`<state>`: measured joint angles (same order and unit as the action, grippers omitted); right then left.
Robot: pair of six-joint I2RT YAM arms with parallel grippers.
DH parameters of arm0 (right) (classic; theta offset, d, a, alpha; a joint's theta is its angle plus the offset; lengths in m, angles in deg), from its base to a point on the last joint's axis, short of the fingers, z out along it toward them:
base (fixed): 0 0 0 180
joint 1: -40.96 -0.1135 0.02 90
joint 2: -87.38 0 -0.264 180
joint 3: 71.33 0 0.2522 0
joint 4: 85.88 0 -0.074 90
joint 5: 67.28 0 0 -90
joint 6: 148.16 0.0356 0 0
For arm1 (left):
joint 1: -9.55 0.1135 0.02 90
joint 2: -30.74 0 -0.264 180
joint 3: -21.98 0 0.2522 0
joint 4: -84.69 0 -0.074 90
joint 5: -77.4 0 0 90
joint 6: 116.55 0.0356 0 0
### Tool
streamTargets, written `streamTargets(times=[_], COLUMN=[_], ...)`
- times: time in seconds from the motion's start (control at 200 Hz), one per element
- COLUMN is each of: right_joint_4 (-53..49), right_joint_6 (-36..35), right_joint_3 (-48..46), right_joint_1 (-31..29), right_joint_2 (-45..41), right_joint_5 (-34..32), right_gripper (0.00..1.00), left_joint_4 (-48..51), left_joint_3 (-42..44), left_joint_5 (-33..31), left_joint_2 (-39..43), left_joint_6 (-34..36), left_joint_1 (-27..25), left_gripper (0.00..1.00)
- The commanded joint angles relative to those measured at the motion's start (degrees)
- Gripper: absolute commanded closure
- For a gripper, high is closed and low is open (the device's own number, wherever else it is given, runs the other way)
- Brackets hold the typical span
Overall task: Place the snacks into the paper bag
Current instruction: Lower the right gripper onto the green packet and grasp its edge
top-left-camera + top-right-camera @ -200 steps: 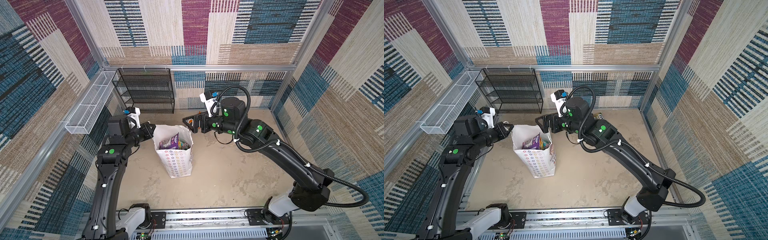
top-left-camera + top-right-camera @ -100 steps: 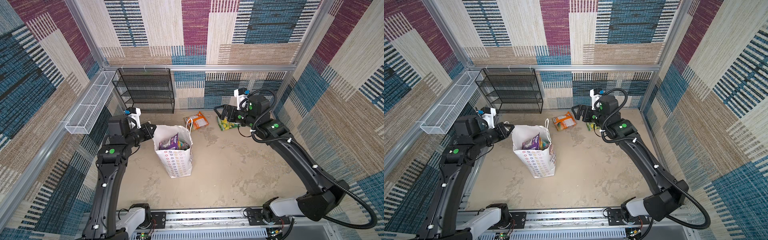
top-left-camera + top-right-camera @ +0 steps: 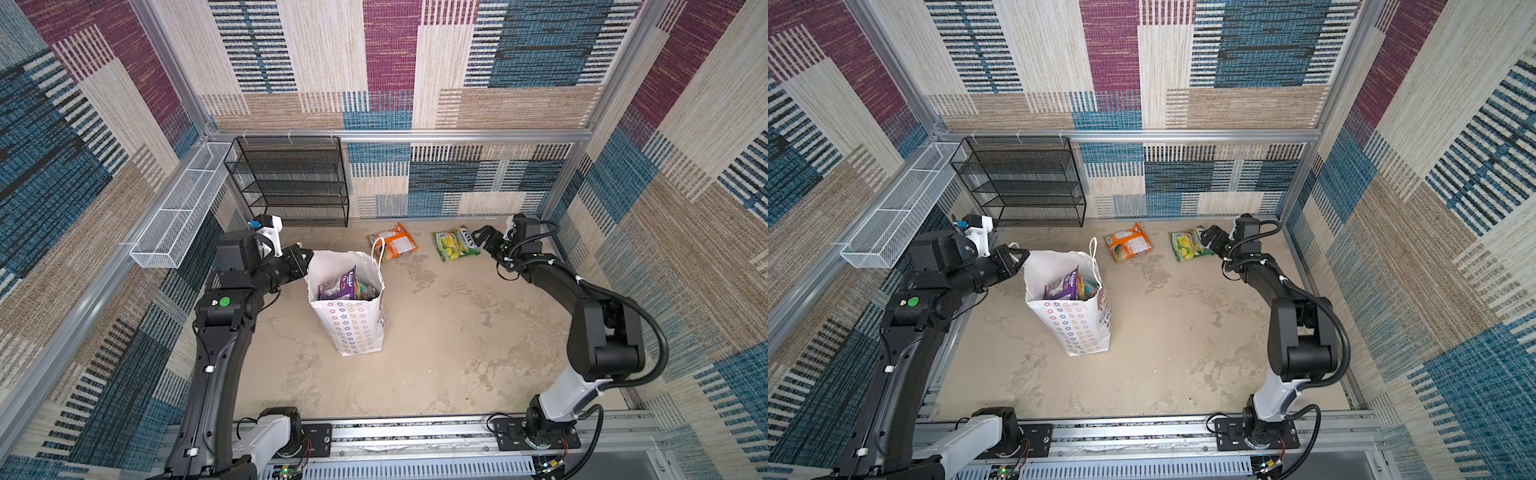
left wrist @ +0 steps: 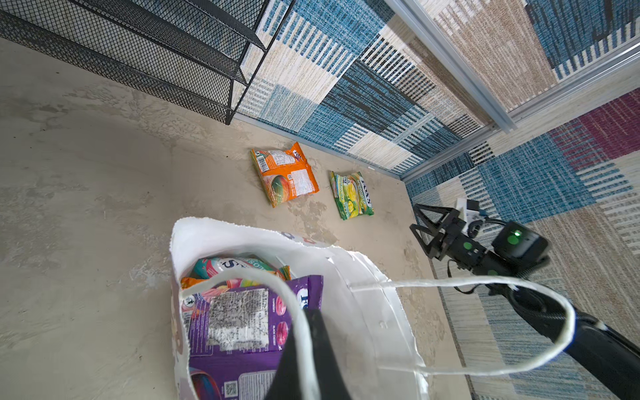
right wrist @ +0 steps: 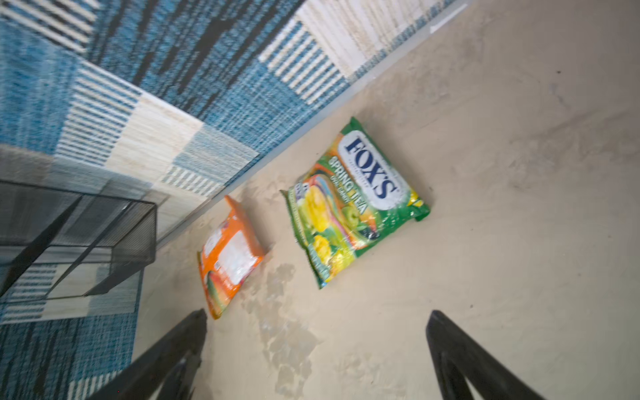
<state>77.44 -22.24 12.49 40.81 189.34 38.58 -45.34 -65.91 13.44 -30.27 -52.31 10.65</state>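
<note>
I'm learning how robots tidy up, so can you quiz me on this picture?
1. True or false: the right claw is open.
2. How many packets lie on the floor outside the paper bag?
3. Which packet lies nearest the right claw? A) purple B) green C) orange
Key: 1 true. 2 two: the orange packet and the green packet. 3 B.

Both top views: high, front, looking steeply down over my whole desk [image 3: 436, 332], nearly identical. Left wrist: close above paper bag [image 4: 363, 311] mouth. Right wrist: low, near green packet [image 5: 353, 204]. Both wrists share it and orange packet [image 5: 230, 258].
</note>
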Motion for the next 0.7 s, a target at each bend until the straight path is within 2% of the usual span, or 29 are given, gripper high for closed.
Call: streamTargets(times=[0.0, 0.305, 0.386, 0.471, 0.526, 0.696], right_joint_4=[4.4, -2.9, -8.6, -15.3, -17.4, -18.5], right_joint_6=[-1.8, -6.9, -8.4, -8.7, -8.7, -10.1], right_joint_3=[4.7, 26.0, 33.8, 40.3, 41.7, 42.2], right_joint_1=[0.8, 2.9, 2.8, 2.9, 2.9, 2.4], right_joint_2=[6.0, 26.1, 31.5, 36.0, 37.5, 39.4], right_joint_5=[0.3, 6.9, 9.2, 7.2, 6.6, 10.8], right_gripper=[0.0, 0.0, 0.0, 0.0, 0.0, 0.0], left_joint_4=[-3.2, -3.3, -3.3, -3.5, -3.7, -3.9], left_joint_3=[0.0, 0.1, 0.1, 0.2, 0.3, 0.4], left_joint_5=[1.3, 1.6, 1.8, 1.9, 2.2, 2.6], left_joint_2=[0.1, -0.2, -0.2, -0.2, -0.2, -0.4], left_joint_6=[-0.6, -0.5, -0.6, -0.8, -0.9, -1.0], left_joint_1=[0.1, 0.1, 0.2, 0.3, 0.4, 0.3], left_gripper=[1.0, 1.0, 1.0, 1.0, 1.0, 1.0])
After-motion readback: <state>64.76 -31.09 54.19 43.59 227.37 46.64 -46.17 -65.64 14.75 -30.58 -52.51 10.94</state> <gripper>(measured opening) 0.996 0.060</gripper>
